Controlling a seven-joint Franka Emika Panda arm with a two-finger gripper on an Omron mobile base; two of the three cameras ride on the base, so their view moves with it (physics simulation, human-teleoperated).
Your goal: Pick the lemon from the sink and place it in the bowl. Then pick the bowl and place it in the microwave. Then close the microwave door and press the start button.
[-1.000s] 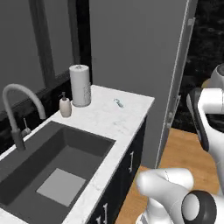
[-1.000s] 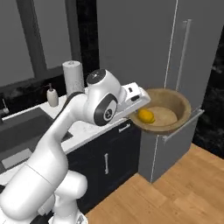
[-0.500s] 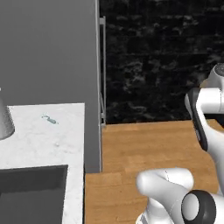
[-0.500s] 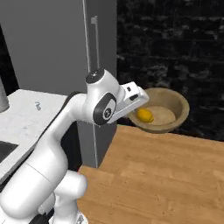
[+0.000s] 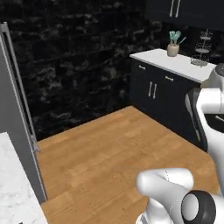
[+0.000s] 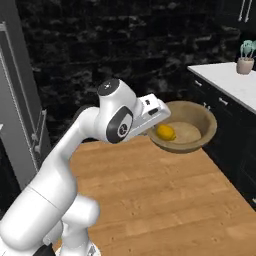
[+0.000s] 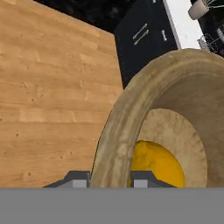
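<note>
- Presently, nearest the hand camera, the fingers (image 7: 77,179) stand closed on the near rim of the bowl (image 6: 186,132), one tip on each side of the wall; the gripper (image 6: 156,117) holds the bowl by that rim alone.
- Bowl is carried in the air over the wooden floor (image 6: 150,190), roughly level, resting on nothing.
- Lemon (image 6: 165,132) lies inside the bowl, on its floor towards the gripped side; the hand view shows it just behind the rim (image 7: 154,162).
- Step in hand, as judged: the lemon is placed and the bowl picked; the bowl is in transit to the microwave.
- Beyond the bowl, a dark cabinet run (image 5: 162,96) carries a white tabletop (image 5: 177,62); a small pot of utensils (image 5: 173,45) stands near its far edge, a wire stand (image 5: 200,52) just right of the pot.
- Farthest, a black brick wall (image 5: 78,61) closes the room.
- Next move, as judged: bring the microwave cavity into reach, keep the bowl level so the lemon does not roll out, then set it inside before releasing the rim.
</note>
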